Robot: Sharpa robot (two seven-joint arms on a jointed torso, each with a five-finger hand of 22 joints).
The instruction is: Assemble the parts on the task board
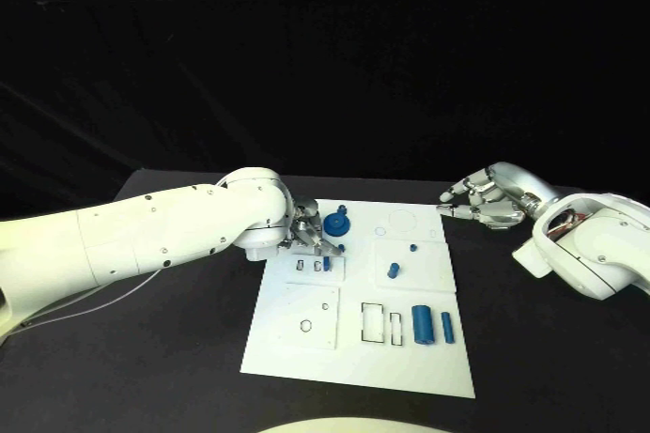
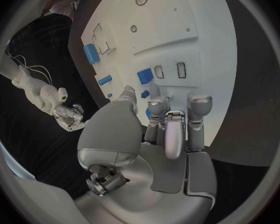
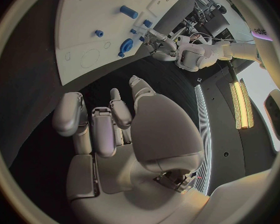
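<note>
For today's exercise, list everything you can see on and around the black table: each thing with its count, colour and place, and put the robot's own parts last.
Table: one, black, under everything.
Task board: one, white, middle of the table.
Round part: one, blue, far left area of the board, beside the left hand's fingers.
Small parts: at least five, blue, across the board's middle and far half.
Long parts: two, blue, side by side at the board's near right.
Left hand: one, silver, over the board's far left, at a small blue part.
Right hand: one, silver, off the board's far right corner, holding nothing.

Dim dark surround, brightly lit white task board [image 1: 363, 348], fisheye bending at wrist-view edges, sharp focus
</note>
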